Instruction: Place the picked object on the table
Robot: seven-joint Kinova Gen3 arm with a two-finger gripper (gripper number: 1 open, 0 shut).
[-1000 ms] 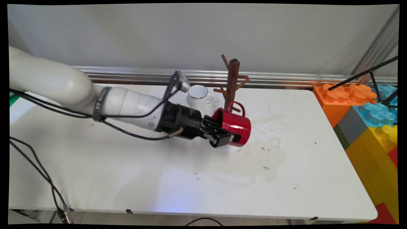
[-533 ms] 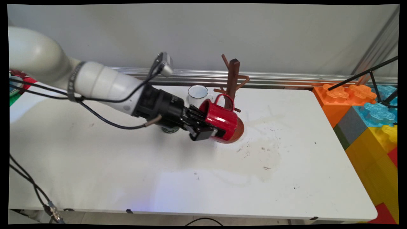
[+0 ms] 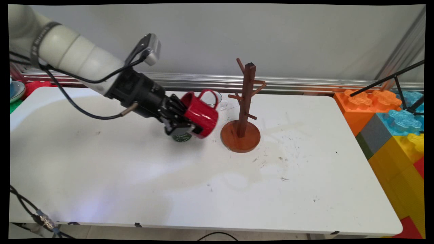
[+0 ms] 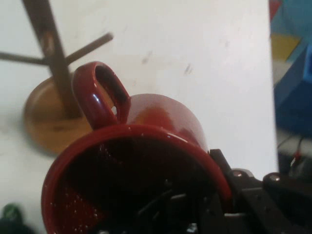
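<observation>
Gripper (image 3: 190, 126) with red mug (image 3: 200, 113) now raised, apparently tilted.

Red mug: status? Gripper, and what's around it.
Gripper shut on red mug, one finger inside the rim, mug tipped sideways above the table. Wooden mug tree to its right, apart. White cup behind; green-labelled object below.

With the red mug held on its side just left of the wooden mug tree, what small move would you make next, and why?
Probably move the red mug a little further away from the mug tree and lower it toward the table. The gripper grips its rim with the handle pointing up, left of the tree and about level with its lowest pegs, above a green-marked object on the table.
</observation>
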